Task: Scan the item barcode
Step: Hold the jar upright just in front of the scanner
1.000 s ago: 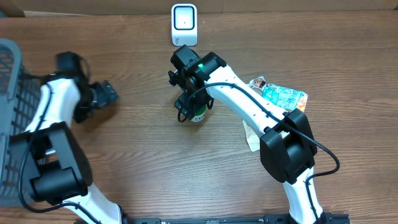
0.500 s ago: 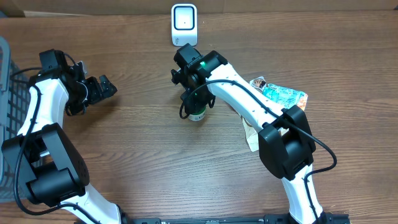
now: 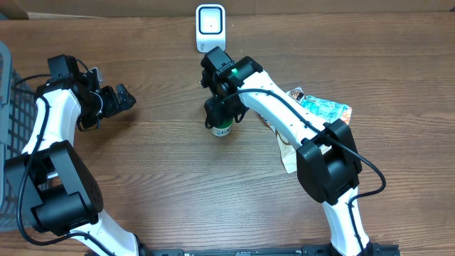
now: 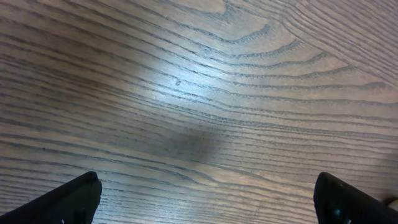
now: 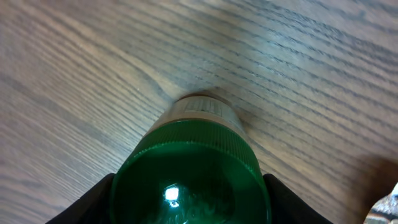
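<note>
While my right pincer straddles the green-capped white plastic bottle, its fingers close against the cap's sides, I cannot tell whether it grips. The bottle stands on the brown wooden tabletop, at 6 o'clock from the white box-shaped scanner. My left pincer, at the bottle's 9 o'clock, gapes wide.

I'm running a mock shop checkout, white boxy barcode scanner at the far edge of the brown wood-grain table, grey mesh basket at its left
</note>
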Robot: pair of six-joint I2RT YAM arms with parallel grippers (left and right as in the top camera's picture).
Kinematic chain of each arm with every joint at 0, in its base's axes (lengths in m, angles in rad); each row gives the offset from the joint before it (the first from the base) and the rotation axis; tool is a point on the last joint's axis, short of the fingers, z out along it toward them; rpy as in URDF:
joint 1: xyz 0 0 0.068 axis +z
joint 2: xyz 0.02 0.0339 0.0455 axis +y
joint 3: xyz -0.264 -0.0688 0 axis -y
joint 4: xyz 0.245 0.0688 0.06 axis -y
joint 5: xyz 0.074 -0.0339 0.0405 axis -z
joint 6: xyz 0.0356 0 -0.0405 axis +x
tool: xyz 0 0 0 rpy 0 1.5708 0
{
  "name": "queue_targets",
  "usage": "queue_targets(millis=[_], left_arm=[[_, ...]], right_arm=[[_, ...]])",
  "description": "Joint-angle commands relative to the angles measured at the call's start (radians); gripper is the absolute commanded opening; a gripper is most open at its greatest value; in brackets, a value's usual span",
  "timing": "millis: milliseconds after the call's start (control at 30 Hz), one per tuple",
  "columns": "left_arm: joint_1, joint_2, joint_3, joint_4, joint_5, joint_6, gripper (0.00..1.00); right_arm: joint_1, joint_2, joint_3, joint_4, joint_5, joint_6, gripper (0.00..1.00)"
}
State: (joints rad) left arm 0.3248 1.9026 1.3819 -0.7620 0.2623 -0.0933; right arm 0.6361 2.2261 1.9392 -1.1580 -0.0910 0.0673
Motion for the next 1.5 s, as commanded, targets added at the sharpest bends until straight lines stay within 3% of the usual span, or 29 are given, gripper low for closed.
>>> queue_targets(millis=[0,300,400,467,500,600,833,1000,1100,1300,1467], left_arm=[[-0.005,0.007,0.022,0.002,0.016,0.027,1.0],[-0.005,0.007,0.022,0.002,0.016,0.027,1.0],[-0.005,0.007,0.022,0.001,0.016,0.027,1.0],[-0.005,0.007,0.022,0.002,0.016,0.027,1.0],[-0.005,0.007,0.022,0.002,0.016,0.027,1.0],[-0.005,0.007,0.022,0.002,0.016,0.027,1.0],[-0.005,0.007,0.021,0.002,0.016,0.027,1.0],[-0.005,0.007,0.022,0.002,0.016,0.027,1.0],[-0.005,0.007,0.022,0.002,0.016,0.027,1.0],[-0.005,0.007,0.022,0.002,0.016,0.027,1.0],[-0.005,0.007,0.021,0.002,0.016,0.027,0.99]], right_arm=[[-0.002,0.013,0.002,0.0,0.069,0.139,0.54],[-0.003,0.013,0.039,-0.075,0.248,0.708,0.55],[0.004,0.013,0.038,-0.074,0.248,0.843,0.77],[0.011,0.013,0.038,-0.071,0.249,0.86,0.96],[0.014,0.013,0.038,-0.072,0.248,0.855,1.0],[0.013,0.013,0.038,-0.056,0.248,0.698,1.0],[0.011,0.007,0.045,-0.06,0.24,0.095,1.0],[0.011,0.007,0.045,-0.113,0.163,-0.18,1.0],[0.011,0.007,0.045,-0.124,0.164,-0.227,0.98],[0.01,0.007,0.034,-0.122,0.164,-0.279,0.83],[0.007,0.007,0.021,-0.09,0.164,-0.282,0.79]])
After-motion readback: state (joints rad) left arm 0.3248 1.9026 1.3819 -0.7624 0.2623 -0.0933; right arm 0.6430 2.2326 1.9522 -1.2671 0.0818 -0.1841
